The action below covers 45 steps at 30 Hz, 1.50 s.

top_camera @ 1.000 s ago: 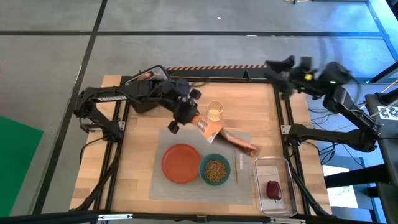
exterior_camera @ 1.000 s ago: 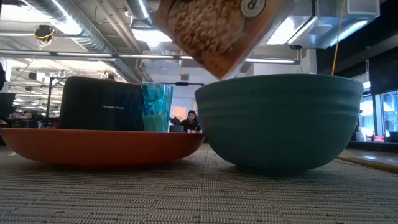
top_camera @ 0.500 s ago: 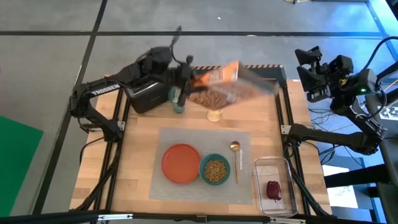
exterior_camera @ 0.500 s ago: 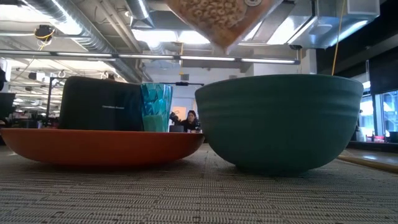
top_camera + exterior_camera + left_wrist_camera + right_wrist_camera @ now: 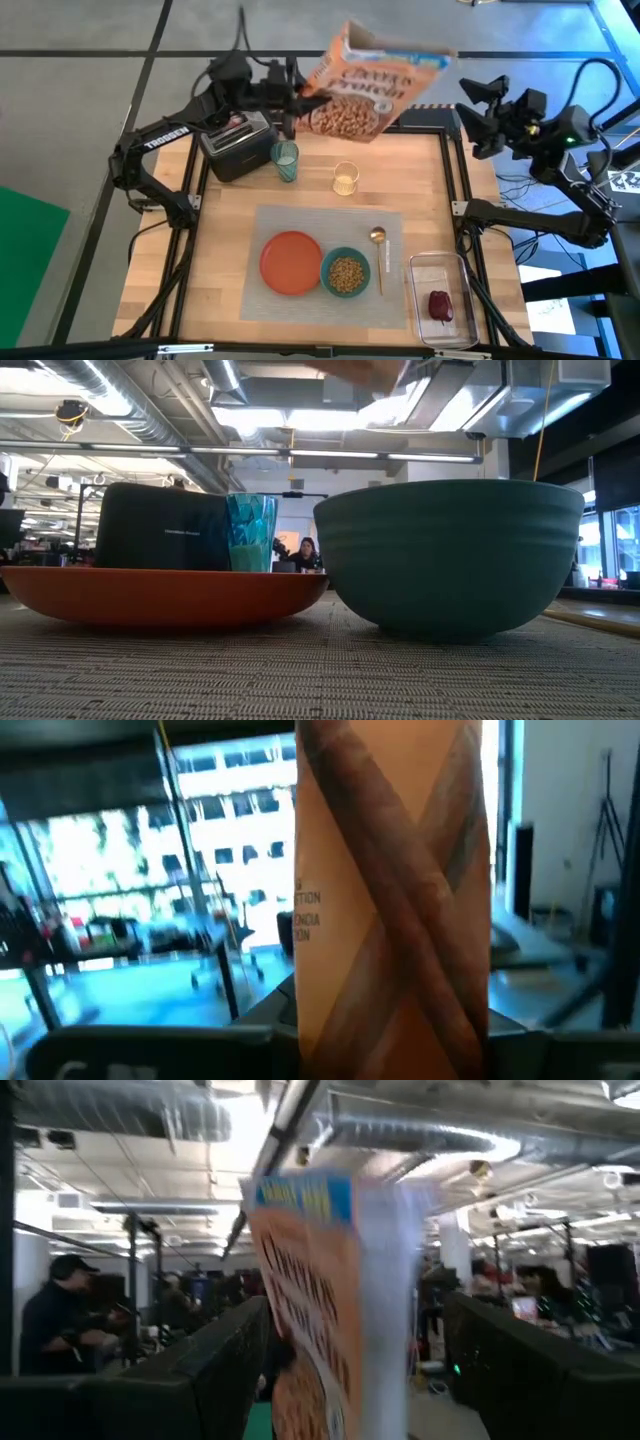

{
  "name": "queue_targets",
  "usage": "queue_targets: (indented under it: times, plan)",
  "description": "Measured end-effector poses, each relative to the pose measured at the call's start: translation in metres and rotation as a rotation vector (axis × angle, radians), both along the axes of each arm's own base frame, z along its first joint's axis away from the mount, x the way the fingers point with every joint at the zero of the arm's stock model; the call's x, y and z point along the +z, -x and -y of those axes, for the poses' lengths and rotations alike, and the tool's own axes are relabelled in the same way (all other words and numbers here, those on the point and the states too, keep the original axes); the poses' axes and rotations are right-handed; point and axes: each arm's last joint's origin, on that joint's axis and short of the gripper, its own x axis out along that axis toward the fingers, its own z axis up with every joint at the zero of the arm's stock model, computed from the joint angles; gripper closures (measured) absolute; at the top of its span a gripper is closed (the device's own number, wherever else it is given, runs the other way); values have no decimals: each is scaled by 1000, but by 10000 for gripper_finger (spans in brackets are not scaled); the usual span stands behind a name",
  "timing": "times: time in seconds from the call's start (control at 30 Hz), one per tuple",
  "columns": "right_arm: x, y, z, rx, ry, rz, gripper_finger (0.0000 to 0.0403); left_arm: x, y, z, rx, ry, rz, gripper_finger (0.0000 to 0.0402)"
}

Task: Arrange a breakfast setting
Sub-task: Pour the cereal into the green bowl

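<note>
My teal bowl [image 5: 346, 273] sits filled with cereal on the grey placemat [image 5: 268, 225], touching the orange plate [image 5: 291, 262], gold spoon [image 5: 378, 256] just beside. I see the left gripper [image 5: 293, 97] pinching the cereal box [image 5: 365, 82] high above the table's far edge. The right gripper [image 5: 478, 112] hangs spread, off the far right corner.

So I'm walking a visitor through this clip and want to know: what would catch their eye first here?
The orange cereal box, held high over the table's far edge by the left pincer. Next, the setting on the grey placemat: an empty orange plate touching a teal bowl already filled with cereal, with a gold spoon beside it. The right pincer waits raised, off the table's far right corner.
</note>
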Motion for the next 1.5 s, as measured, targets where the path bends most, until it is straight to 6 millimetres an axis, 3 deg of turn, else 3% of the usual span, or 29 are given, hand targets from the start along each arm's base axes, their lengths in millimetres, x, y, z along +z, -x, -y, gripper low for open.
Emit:
queue_targets:
  times: [0.17, 0.47, 0.63, 0.77, 0.97, 1.2, 1.33, 1.5]
  plan:
    - [-2, -12, 6, 25, -46, -9, 114, 8, 4, -2, -56, 23, 73, 322]
    - [-7, -57, 24, 220, -71, -15, 114, 8, 1, 8, -150, 16, 63, 322]
    - [6, -69, 28, 296, -68, -30, 120, 0, -1, 7, -140, 62, -14, 322]
    - [19, -74, 30, 318, -73, -69, 183, -9, -2, 7, -122, 63, -97, 322]
    - [20, -80, 33, 303, -70, -155, 377, -9, -3, 9, -90, 45, -101, 322]
    - [16, -78, 34, 223, -83, -185, 396, -13, -2, 3, -34, 202, -130, 295]
    - [12, -73, 35, 101, -87, -228, 399, -18, 4, -7, 29, 278, -170, 256]
    - [7, -63, 33, -43, -86, -301, 400, -27, 24, -21, 220, 377, -286, 197]
